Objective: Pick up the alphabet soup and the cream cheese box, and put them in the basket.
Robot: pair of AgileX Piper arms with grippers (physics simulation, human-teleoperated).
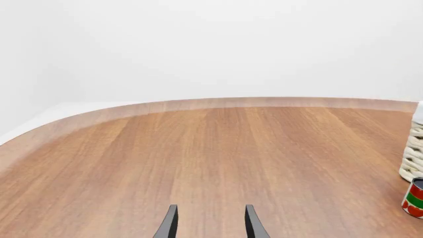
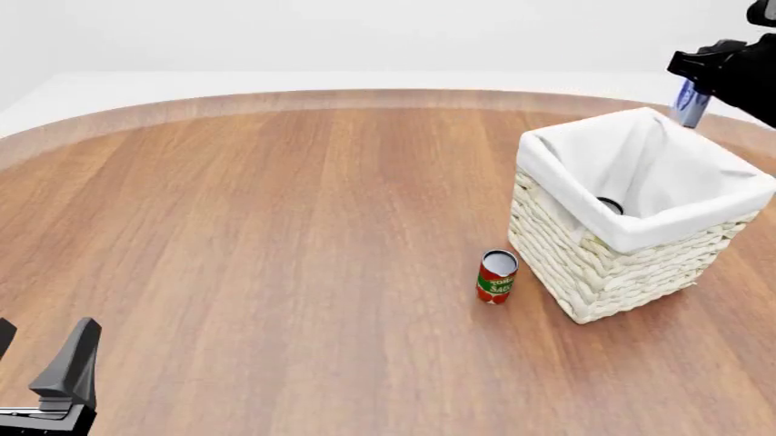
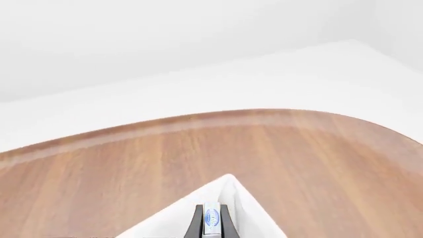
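Cream cheese box clamped in right gripper, upper right, above basket — unreleased. Dark round object inside, possibly alphabet soup. Left gripper fingers apart — empty.

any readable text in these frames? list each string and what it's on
Red-and-green can: white lettering on the label, too small and blurred to read.
Cream cheese box held in the right gripper: blue oval logo, lettering inside unreadable.
Basket, table, left gripper: no text.
Dark round top showing inside the basket: no label visible.
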